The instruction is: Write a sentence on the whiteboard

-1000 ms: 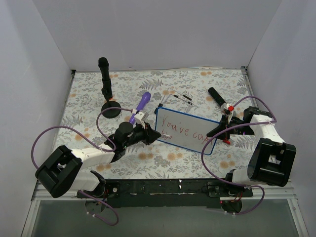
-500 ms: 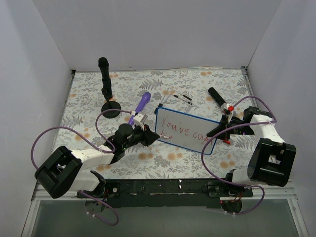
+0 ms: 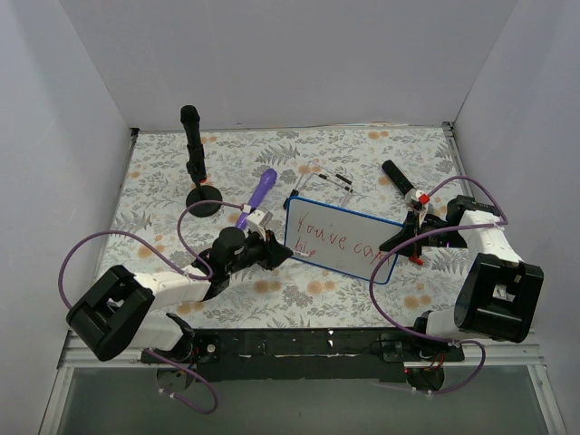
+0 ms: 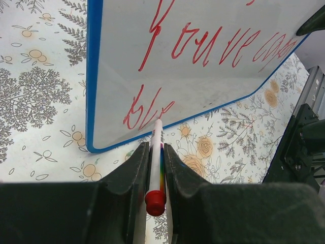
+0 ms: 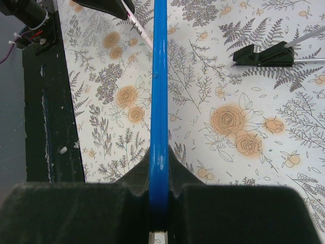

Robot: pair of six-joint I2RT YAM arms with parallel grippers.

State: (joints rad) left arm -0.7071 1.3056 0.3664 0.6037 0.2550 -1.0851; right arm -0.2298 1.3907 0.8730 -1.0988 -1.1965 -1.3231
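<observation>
The whiteboard (image 3: 355,231) stands tilted at mid-table, blue-rimmed, its face (image 4: 213,76) towards my left arm. The sentence (image 3: 333,237) is red script: a top line (image 4: 213,43) and a short start of a second line (image 4: 144,109) near the lower left corner. My left gripper (image 3: 279,252) is shut on a white marker (image 4: 155,162) with a red end, its tip against the board beside those lower strokes. My right gripper (image 3: 401,239) is shut on the board's right edge; the blue rim (image 5: 159,91) runs straight out between its fingers (image 5: 180,170).
A black stand (image 3: 193,159) rises at the back left. A purple tool (image 3: 262,188) lies left of the board, pens (image 3: 333,178) behind it, a black and red tool (image 3: 403,179) at the back right. A black rail (image 3: 317,344) lines the near edge.
The second red line has grown from one stroke to a few letters. My left gripper has shifted slightly right along the board's lower left. The right arm has held still.
</observation>
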